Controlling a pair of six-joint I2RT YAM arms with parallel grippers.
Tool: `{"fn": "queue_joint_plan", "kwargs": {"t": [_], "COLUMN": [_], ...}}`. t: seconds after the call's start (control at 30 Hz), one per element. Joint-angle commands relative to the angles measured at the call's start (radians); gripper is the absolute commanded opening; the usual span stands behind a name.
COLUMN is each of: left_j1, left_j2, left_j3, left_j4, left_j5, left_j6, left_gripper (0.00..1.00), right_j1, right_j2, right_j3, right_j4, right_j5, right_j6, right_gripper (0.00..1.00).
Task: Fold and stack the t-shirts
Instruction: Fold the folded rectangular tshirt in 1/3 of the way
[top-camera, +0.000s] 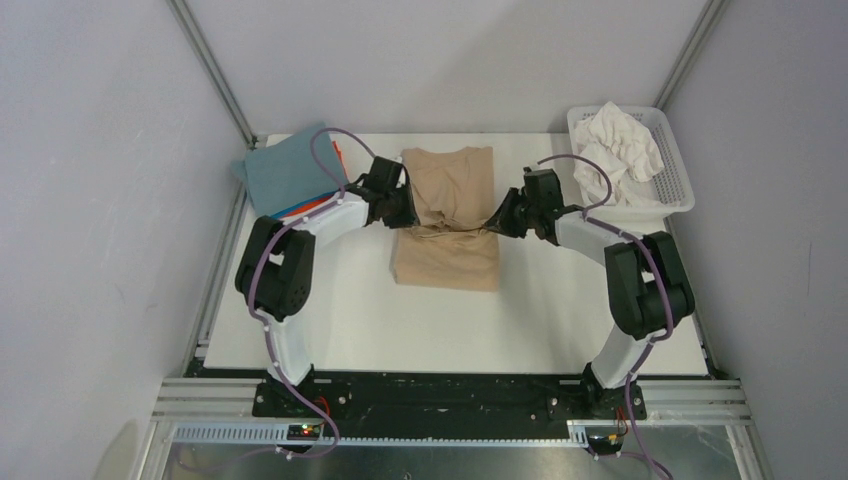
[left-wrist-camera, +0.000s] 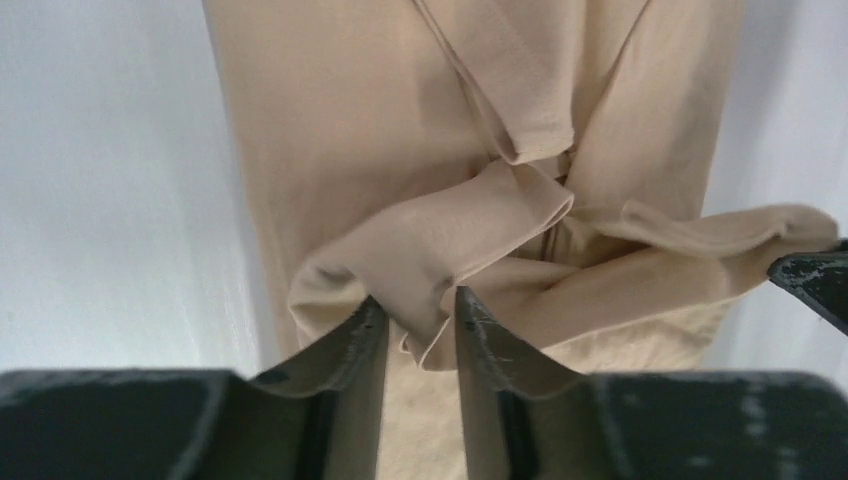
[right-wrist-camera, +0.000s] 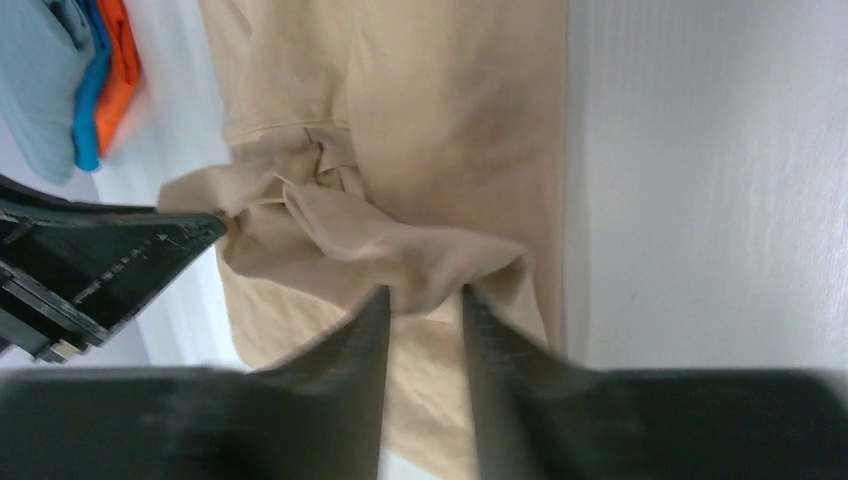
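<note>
The tan-beige t-shirt (top-camera: 447, 215) lies lengthwise in the middle of the table, its middle bunched and lifted between the two grippers. My left gripper (top-camera: 405, 210) is opening on a fold at its left edge (left-wrist-camera: 420, 290). My right gripper (top-camera: 497, 218) is opening on a fold at its right edge (right-wrist-camera: 425, 275). The shirt's near part (top-camera: 446, 262) lies flat. A stack of folded shirts (top-camera: 290, 172), grey-blue on top with bright blue and orange under it, lies at the back left and shows in the right wrist view (right-wrist-camera: 70, 80). White shirts (top-camera: 620, 140) are crumpled in the basket.
The white slotted basket (top-camera: 678, 190) stands at the back right corner. Grey walls and metal frame posts close in the table at the back and sides. The white table top (top-camera: 400, 330) lies bare near the arm bases.
</note>
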Motion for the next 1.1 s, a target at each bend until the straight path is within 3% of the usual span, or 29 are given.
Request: {"fn": "queue_joint_plan", "kwargs": {"t": [0.0,0.03,0.07,0.1,0.13,0.17,0.4,0.53,0.67,0.83,1.07], "left_j1": [0.028,0.029,0.03,0.031,0.031,0.03,0.03,0.031,0.031,0.031,0.031], "left_j2": [-0.003,-0.013,-0.038,-0.055,-0.09,-0.113,-0.397,-0.558,-0.691,-0.718,-0.634], "left_j3": [0.059,0.066,0.07,0.068,0.059,0.051,-0.22,-0.412,-0.543,-0.617,-0.665], "left_j4": [0.018,0.018,0.018,0.017,0.017,0.017,0.024,0.04,0.052,0.076,0.21], "left_j5": [0.049,0.05,0.047,0.045,0.041,0.036,-0.134,-0.21,-0.208,-0.18,-0.056], "left_j6": [0.015,0.014,0.014,0.014,0.014,0.012,-0.044,-0.094,-0.122,-0.124,-0.153], "left_gripper": [0.44,0.52,0.73,0.86,0.96,0.99,1.0,1.0,1.0,1.0,1.0], "right_j1": [-0.033,-0.036,-0.035,-0.031,-0.026,-0.01,0.169,0.27,0.295,0.279,0.22], "right_j2": [0.025,0.012,0.001,-0.027,-0.041,-0.072,-0.176,-0.093,0.026,0.217,0.386], "right_j3": [0.08,0.086,0.09,0.089,0.089,0.089,0.004,0.003,0.051,0.241,0.561], "right_j4": [0.032,0.022,0.002,-0.012,-0.045,-0.063,-0.104,-0.016,0.063,0.099,-0.038], "right_j5": [-0.026,-0.022,-0.007,0.002,0.024,0.037,0.058,-0.001,-0.057,-0.009,0.066], "right_j6": [-0.016,-0.023,-0.033,-0.04,-0.057,-0.067,-0.122,-0.104,-0.061,-0.089,-0.143], "right_gripper": [0.49,0.62,0.68,0.8,0.93,0.96,0.99,0.99,0.99,0.99,0.99]}}
